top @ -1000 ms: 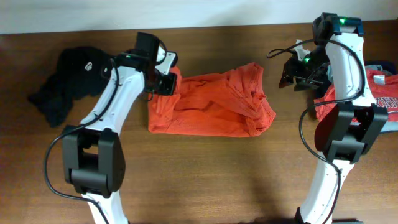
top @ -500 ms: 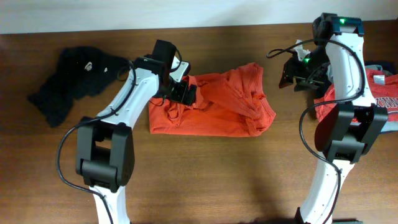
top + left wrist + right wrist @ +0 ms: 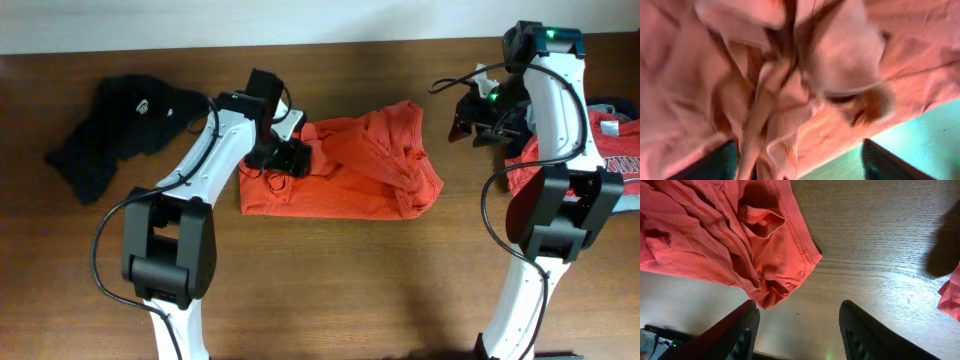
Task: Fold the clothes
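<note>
Orange-red short-sleeved T-shirt of soft knit fabric (image 3: 350,178): lay crumpled in a rough oblong at the middle of the brown wooden table (image 3: 330,280), ridged with loose folds and edged with a stitched hem on the right. Judged light, limp and likelier to slump and bunch than to slide; best taken at a hem, sleeve edge or corner, pinching one layer rather than a wad of folds. Was hovered over at its left part by the left gripper (image 3: 292,157), jaws spread wide above rumpled cloth, without any clear pinch. Was flanked off its right edge by the right gripper (image 3: 470,122), hovering over bare wood, clear of the fabric, moderately parted and empty. Farther out: black soft garment with a small white mark (image 3: 110,130), heaped at the far left, well apart; red garment with white lettering (image 3: 622,160), at the right edge, partly behind the right arm.
</note>
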`<state>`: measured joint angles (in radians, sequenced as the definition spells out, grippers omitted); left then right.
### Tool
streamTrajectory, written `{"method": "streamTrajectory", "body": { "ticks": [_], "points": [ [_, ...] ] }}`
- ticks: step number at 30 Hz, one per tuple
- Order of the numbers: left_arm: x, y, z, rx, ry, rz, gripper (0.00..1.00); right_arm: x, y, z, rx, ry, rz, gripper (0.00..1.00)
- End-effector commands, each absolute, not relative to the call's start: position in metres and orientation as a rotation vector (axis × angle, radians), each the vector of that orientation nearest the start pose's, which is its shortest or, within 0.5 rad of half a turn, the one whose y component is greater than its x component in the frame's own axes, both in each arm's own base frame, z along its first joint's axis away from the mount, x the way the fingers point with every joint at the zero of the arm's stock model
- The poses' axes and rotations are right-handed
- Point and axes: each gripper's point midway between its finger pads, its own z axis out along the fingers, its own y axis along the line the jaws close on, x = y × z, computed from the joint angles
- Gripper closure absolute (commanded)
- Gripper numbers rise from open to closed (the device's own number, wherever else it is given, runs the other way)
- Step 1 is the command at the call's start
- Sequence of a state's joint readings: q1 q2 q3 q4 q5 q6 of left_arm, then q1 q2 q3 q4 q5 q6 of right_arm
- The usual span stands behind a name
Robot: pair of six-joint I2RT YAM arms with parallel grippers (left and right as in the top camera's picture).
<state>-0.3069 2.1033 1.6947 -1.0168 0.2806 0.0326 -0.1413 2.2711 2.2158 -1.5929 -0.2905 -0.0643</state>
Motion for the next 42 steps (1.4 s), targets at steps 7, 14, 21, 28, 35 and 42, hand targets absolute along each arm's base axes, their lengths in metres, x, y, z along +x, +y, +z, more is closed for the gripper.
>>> {"method": "streamTrajectory", "body": {
  "ticks": [7, 14, 21, 28, 35, 42],
  "points": [
    [0.376, -0.215, 0.060, 0.659, 2.975, -0.557, 0.55, 0.425, -0.006, 0.130, 0.110, 3.129, 0.485, 0.44],
    [0.363, -0.255, 0.063, 0.795, 2.911, -0.602, 0.59, 0.425, -0.006, 0.130, 0.110, 3.129, 0.485, 0.44],
    [0.377, -0.263, 0.068, 0.762, 2.862, -0.527, 0.64, 0.424, -0.006, 0.130, 0.103, 3.129, 0.485, 0.44],
    [0.428, -0.244, 0.109, 0.642, 2.742, -0.500, 0.31, 0.424, -0.006, 0.130, 0.074, 3.128, 0.486, 0.44],
    [0.469, -0.211, 0.111, 0.530, 2.676, -0.312, 0.17, 0.424, -0.006, 0.130, 0.075, 3.127, 0.486, 0.44],
    [0.474, -0.206, 0.088, 0.486, 2.722, -0.256, 0.17, 0.424, -0.006, 0.130, 0.075, 3.128, 0.486, 0.41]
  ]
}}
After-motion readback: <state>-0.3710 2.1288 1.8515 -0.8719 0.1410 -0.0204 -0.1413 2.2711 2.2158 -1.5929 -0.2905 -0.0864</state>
